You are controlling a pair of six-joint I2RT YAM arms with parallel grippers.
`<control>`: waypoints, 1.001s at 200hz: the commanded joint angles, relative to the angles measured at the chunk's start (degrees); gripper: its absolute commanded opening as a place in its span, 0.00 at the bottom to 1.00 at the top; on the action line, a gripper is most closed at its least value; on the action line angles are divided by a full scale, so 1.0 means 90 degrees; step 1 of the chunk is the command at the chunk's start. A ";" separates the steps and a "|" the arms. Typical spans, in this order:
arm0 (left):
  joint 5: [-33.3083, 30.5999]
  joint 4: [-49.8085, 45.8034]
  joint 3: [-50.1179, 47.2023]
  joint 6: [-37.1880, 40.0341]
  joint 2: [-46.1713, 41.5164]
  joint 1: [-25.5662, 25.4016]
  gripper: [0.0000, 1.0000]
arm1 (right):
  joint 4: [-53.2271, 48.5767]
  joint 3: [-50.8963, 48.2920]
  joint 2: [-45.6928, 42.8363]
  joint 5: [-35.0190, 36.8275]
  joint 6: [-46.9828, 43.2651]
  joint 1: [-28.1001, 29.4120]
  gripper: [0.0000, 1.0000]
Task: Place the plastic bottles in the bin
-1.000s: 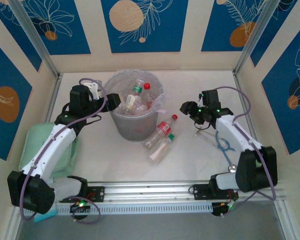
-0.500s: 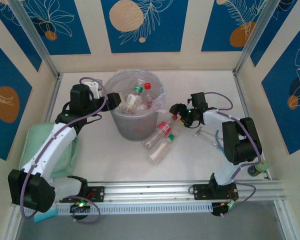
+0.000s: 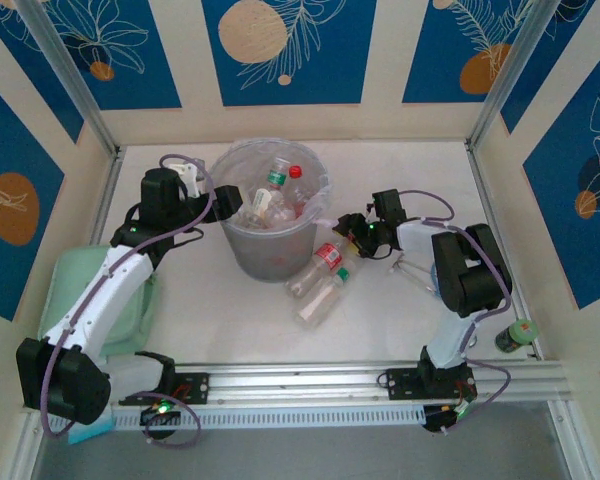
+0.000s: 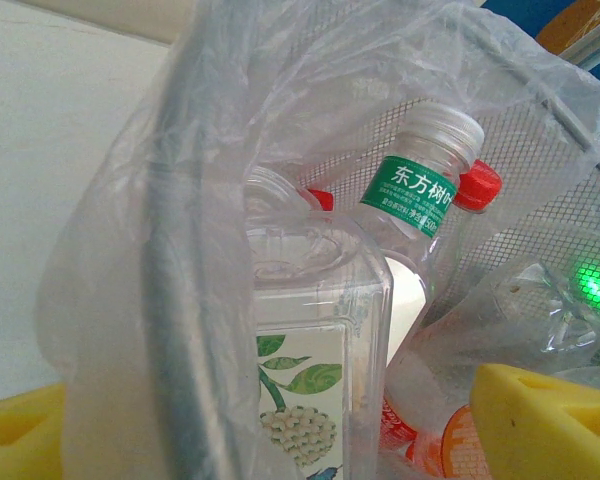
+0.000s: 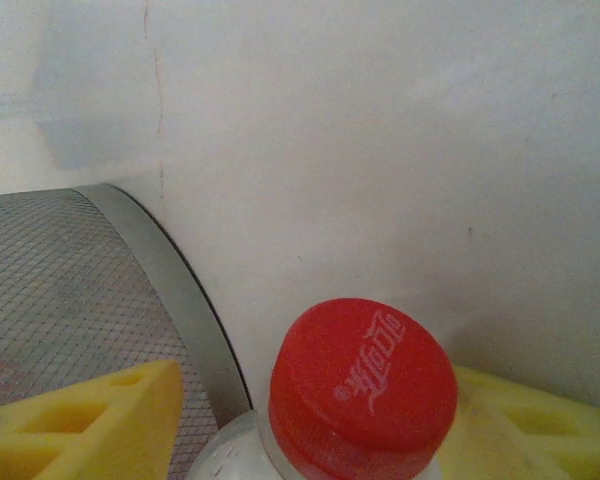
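Observation:
The bin (image 3: 268,262) stands at the table's middle back, lined with a clear bag and holding several plastic bottles (image 3: 278,185). My left gripper (image 3: 223,205) is open at its left rim. In the left wrist view the bag-covered rim (image 4: 175,300) runs between the yellow fingers (image 4: 550,420), with a square leaf-label bottle (image 4: 315,350) behind it. A red-capped bottle (image 3: 326,260) and a green-capped one (image 3: 318,298) lie right of the bin. My right gripper (image 3: 348,233) is open around the red cap (image 5: 362,385). The right pad (image 5: 525,420) is against it, the left pad (image 5: 90,425) apart.
A pale green tray (image 3: 65,285) lies under the left arm at the left edge. A green-capped bottle (image 3: 516,335) stands near the right front corner. A blue cord (image 3: 442,288) lies by the right arm. The bin's mesh wall (image 5: 70,290) is close on the right gripper's left.
The right arm has swung left and down across the table, bringing its gripper onto the lying bottle's red cap. The left arm has not moved.

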 commanded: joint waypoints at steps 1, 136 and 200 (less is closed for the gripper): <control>0.0112 -0.0188 0.0131 0.0133 0.0032 -0.0110 0.84 | 0.0070 0.0016 -0.0037 -0.0127 0.0019 -0.0010 0.62; 0.0009 -0.0213 0.0171 0.0192 -0.0005 -0.0115 0.86 | -0.0355 -0.0028 -0.1143 -0.0058 -0.0169 -0.0643 0.24; 0.0009 -0.0323 0.0380 0.0187 0.0062 -0.0112 0.86 | -0.0793 0.0435 -0.2374 -0.0330 -0.0425 -0.1741 0.04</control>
